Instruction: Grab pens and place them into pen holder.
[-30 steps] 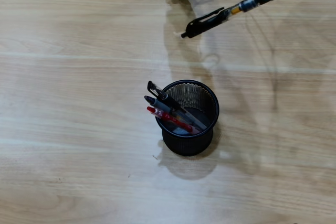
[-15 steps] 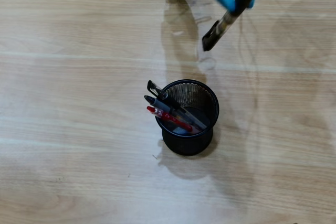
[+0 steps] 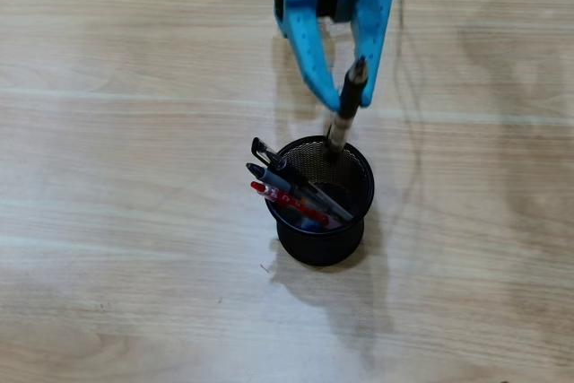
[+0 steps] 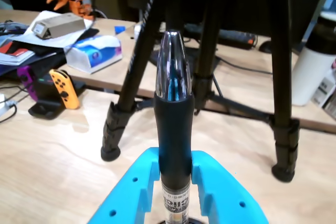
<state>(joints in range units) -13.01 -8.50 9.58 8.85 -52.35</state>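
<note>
Wooden table (image 3: 134, 248), black tripod (image 4: 278, 77) (cluttered desk (image 4: 58, 30))

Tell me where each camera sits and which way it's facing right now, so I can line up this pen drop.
Overhead view: fixed above the wooden table, looking straight down on the pen holder with three pens inside; the blue gripper enters from the top edge.
Wrist view: rides on the gripper, looking across the held pen and outward at black tripod legs and cluttered desks; only the blue fingers show.
Shared: both show the gripper clamped on the held pen.
</note>
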